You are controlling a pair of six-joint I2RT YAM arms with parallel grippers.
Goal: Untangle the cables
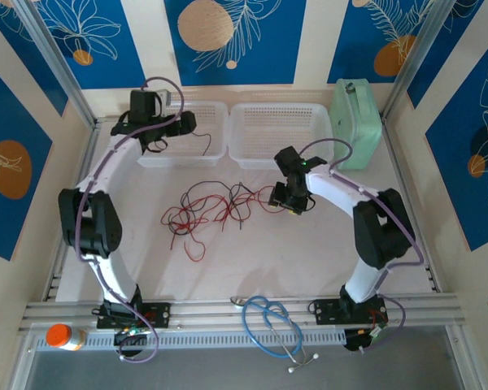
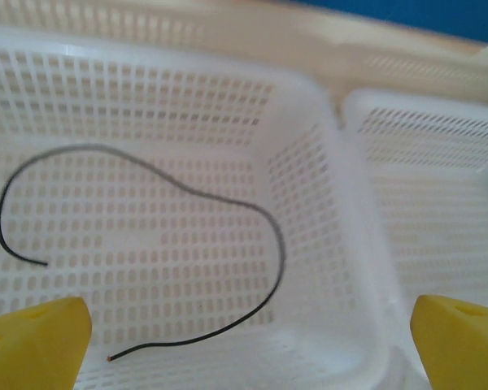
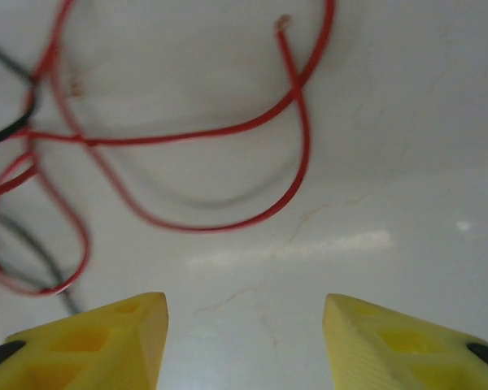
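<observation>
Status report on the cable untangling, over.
Left gripper open over white basket, black cable lying inside. Right gripper open, empty, low over red cable. Tangle on table; nothing blocking.

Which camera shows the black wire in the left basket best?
The left wrist view: the black wire lies whole on the basket floor, close and clear. The top view shows just a tiny strand beside the left gripper.
</observation>
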